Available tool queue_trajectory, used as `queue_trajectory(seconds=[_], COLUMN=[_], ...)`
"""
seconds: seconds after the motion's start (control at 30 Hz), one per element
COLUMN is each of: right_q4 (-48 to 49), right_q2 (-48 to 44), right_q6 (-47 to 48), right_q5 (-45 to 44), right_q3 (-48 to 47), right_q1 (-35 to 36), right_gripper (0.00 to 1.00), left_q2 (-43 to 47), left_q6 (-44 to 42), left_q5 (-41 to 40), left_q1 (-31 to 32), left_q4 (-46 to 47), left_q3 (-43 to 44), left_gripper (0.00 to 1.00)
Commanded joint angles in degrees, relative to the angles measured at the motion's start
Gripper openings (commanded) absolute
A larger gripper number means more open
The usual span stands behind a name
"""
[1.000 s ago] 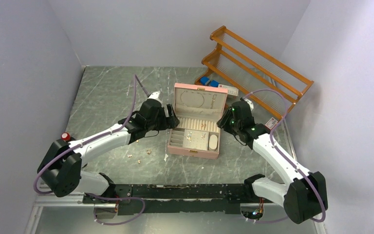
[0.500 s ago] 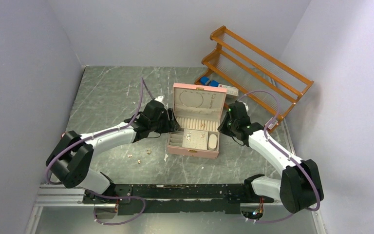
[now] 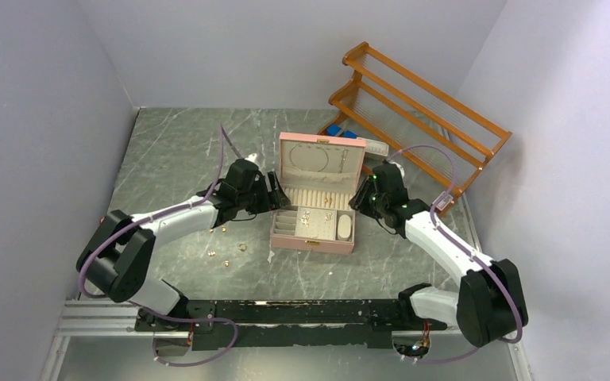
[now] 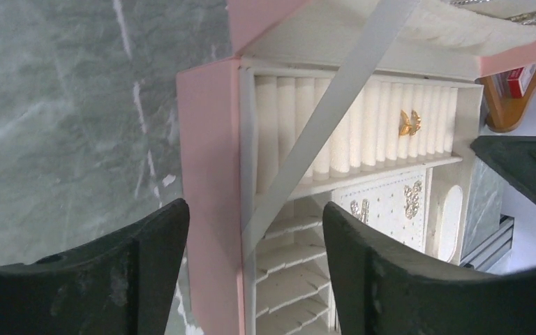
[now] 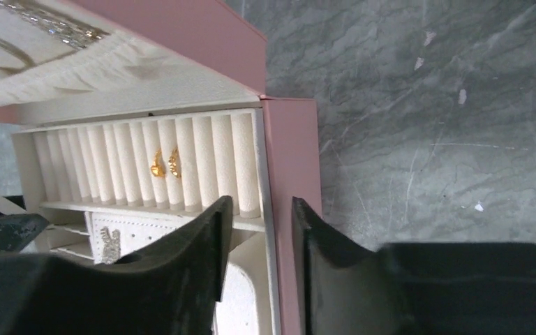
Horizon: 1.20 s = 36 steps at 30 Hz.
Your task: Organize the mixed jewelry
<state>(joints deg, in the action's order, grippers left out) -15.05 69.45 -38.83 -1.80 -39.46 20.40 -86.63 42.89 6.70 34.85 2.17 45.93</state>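
Note:
The pink jewelry box (image 3: pixel 311 244) stands open at the table's middle. Several tiny gold pieces of the mixed jewelry lie loose on the table left of it, such as a ring (image 3: pixel 242 247) and smaller bits (image 3: pixel 212 254). Inside the box, gold earrings (image 4: pixel 410 123) (image 5: pixel 165 162) sit in the ring rolls and sparkly pieces (image 4: pixel 413 197) on the dotted pad. My left gripper (image 3: pixel 274 194) (image 4: pixel 255 209) is open astride the box's left wall (image 4: pixel 209 139). My right gripper (image 3: pixel 361 198) (image 5: pixel 262 204) is narrowly open astride the right wall (image 5: pixel 289 153), outer finger against it.
An orange wooden rack (image 3: pixel 421 103) leans at the back right, with a blue item (image 3: pixel 335 131) and a small white carton (image 3: pixel 373 145) at its foot. Grey walls close in the table on three sides.
Both grippers have dropped lower over the box's side walls. The box has shifted slightly to the left and away from the front edge. The right jaws narrowed, then widened again.

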Motion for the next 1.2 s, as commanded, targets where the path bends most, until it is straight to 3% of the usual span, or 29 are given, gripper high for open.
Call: queue_trajectory(seconds=[0.0, 0.2, 0.4, 0.57, 0.73, 0.9, 1.07, 1.17], right_q4=[-4.2, -6.7, 0.1, 5.2, 5.6, 3.8, -0.5, -2.9], right_q2=[-4.8, -8.5, -6.8, 0.6, 12.4, 24.3, 35.0, 39.6], right_q6=[0.1, 5.2, 11.8, 14.9, 11.1, 11.7, 17.8, 21.0], right_q5=[-6.5, -11.9, -8.6, -6.4, 0.0, 3.4, 6.3, 8.5], right_q3=[-3.6, -7.8, -12.4, -16.5, -24.7, -30.4, -37.4, -41.5], right_q1=[0.4, 4.7, 18.9, 33.2, 40.3, 43.2, 44.3, 44.8], right_gripper=[0.45, 0.48, 0.45, 0.43, 0.33, 0.32, 0.32, 0.26], left_q2=[6.3, 14.2, 23.1, 30.6, 40.1, 48.2, 49.9, 50.0], left_q6=[-2.1, -1.8, 6.0, 13.5, 18.6, 17.3, 18.0, 17.9], left_q5=[-6.3, -17.5, -32.7, -43.4, -53.9, -58.0, -61.0, -61.1], left_q1=[-0.2, -0.1, -0.2, -0.2, -0.1, -0.1, -0.1, -0.1], left_q4=[-9.1, -21.0, -29.0, -34.6, -40.1, -40.6, -45.6, -46.6], left_q3=[1.9, 1.9, 1.3, 3.4, 5.1, 4.8, 7.6, 8.3], left_gripper=[0.80, 0.84, 0.80, 0.81, 0.76, 0.76, 0.78, 0.79])
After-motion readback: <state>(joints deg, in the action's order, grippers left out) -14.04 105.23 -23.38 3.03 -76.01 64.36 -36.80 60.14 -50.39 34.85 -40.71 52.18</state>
